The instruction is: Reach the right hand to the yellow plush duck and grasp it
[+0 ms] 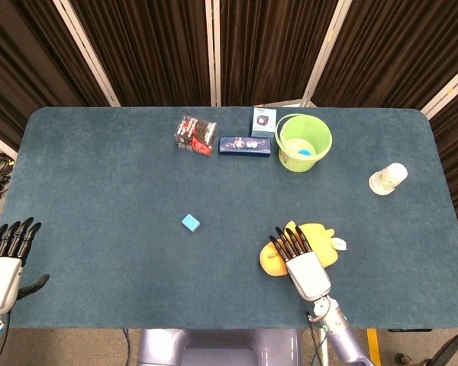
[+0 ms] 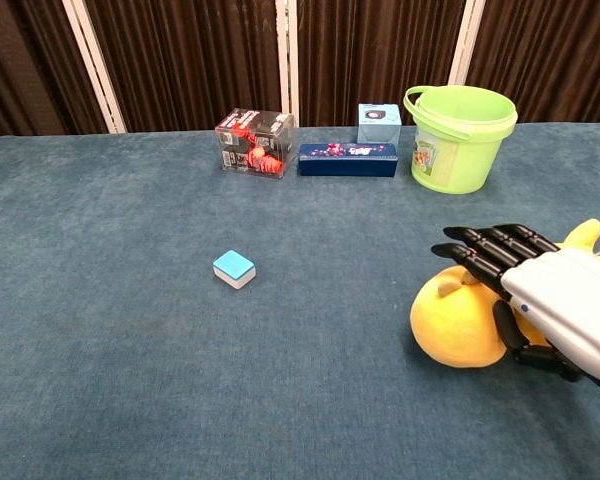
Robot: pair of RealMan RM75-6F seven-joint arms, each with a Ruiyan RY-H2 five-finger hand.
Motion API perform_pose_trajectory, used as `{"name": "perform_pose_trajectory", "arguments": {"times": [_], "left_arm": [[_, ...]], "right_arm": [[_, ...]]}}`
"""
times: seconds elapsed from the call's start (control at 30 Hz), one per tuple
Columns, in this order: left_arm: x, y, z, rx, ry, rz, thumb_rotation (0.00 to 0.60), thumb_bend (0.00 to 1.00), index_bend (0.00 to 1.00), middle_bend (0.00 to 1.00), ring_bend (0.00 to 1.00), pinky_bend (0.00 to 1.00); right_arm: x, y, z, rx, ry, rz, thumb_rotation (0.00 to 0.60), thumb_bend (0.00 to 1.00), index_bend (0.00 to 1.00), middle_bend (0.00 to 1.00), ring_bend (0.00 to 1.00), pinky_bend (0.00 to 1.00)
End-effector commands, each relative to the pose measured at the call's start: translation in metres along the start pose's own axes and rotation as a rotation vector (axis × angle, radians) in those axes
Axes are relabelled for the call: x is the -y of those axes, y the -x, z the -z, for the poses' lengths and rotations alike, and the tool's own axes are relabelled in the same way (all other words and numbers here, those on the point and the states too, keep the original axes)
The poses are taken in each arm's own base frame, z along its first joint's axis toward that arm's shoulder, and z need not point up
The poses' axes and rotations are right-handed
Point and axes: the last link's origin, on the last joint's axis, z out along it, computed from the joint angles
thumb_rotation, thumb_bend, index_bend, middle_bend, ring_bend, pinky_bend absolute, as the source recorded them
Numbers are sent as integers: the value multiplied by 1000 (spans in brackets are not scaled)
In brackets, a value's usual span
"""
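Observation:
The yellow plush duck (image 1: pixel 320 238) (image 2: pixel 450 322) lies on its side near the table's front edge, right of centre. My right hand (image 1: pixel 299 263) (image 2: pixel 545 300) hovers over the duck's middle, fingers stretched out and spread toward the far side, thumb down beside the body. It covers much of the duck; the head and a tail tip stay visible. I cannot tell whether the palm touches the plush. My left hand (image 1: pixel 4 259) rests open at the front left corner, holding nothing.
A small blue block (image 1: pixel 190 223) (image 2: pixel 234 268) sits left of the duck. At the back stand a green bucket (image 1: pixel 302 142) (image 2: pixel 458 137), a dark blue box (image 1: pixel 245 146), a red-printed clear box (image 1: pixel 195 134) and a small pale box (image 1: pixel 264 121). A paper cup (image 1: pixel 387 179) lies far right.

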Motion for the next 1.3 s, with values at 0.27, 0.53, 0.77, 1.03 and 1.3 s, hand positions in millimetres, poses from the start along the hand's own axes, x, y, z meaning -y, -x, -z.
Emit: {"name": "perform_pose_trajectory", "arguments": {"times": [0.27, 0.53, 0.77, 1.03, 1.3], "left_arm": [[0, 1, -1, 8, -2, -4, 600, 149, 0, 0, 0, 0], [-1, 1, -1, 8, 0, -5, 600, 150, 0, 0, 0, 0], [-1, 1, -1, 9, 0, -6, 600, 149, 0, 0, 0, 0], [-1, 2, -2, 18, -1, -10, 600, 150, 0, 0, 0, 0], [-2, 2, -1, 18, 1, -11, 600, 150, 0, 0, 0, 0]], "right_arm": [[-19, 14, -12, 40, 60, 1, 600, 1000, 0, 0, 0, 0], [-38, 0, -15, -2, 124, -41, 600, 1000, 0, 0, 0, 0], [-45, -7, -13, 9, 135, -37, 600, 1000, 0, 0, 0, 0], [-34, 2, -5, 55, 85, -29, 600, 1000, 0, 0, 0, 0], [-1, -6, 13, 14, -58, -74, 600, 1000, 0, 0, 0, 0]]}}
